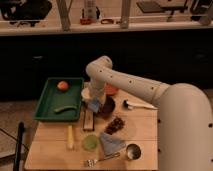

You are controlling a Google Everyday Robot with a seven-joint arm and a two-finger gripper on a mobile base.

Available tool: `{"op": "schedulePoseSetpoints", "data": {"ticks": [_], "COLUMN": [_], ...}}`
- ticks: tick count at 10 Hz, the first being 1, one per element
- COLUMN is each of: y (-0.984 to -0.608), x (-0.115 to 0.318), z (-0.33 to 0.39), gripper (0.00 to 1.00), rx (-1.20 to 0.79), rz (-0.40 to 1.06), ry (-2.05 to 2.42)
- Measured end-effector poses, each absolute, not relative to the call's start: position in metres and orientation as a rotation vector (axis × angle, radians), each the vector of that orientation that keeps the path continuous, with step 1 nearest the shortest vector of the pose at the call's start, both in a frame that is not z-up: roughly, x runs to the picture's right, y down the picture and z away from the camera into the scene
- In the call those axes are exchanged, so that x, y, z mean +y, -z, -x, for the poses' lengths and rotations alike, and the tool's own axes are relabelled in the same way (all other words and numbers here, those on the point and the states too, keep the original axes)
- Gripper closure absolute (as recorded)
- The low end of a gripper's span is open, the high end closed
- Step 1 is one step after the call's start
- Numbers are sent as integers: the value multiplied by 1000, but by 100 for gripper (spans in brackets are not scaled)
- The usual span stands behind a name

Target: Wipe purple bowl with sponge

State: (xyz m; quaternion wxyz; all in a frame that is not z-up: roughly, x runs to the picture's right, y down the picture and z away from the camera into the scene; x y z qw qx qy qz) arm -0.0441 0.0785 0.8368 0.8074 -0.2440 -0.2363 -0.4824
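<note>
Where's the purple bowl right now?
In the camera view, the purple bowl sits on the wooden table near its far edge, just in front of the orange bowl. The gripper hangs at its left rim, with the sponge there.
</note>
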Motion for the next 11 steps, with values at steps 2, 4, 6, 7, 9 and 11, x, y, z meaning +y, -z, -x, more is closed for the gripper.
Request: {"op": "schedulePoseSetpoints", "data": {"ticks": [2, 4, 6, 7, 9, 11], "y": [-836, -835, -840, -846, -858, -867], "x": [89, 92, 82, 71, 48, 36], "z": [23, -14, -42, -48, -44, -8], "gripper": [100, 100, 100, 100, 100, 100], "rx": [-506, -480, -450, -440, -432, -442], "rz": [540, 551, 547, 538, 525, 521], "ry": [1027, 989, 934, 913, 899, 918]}}
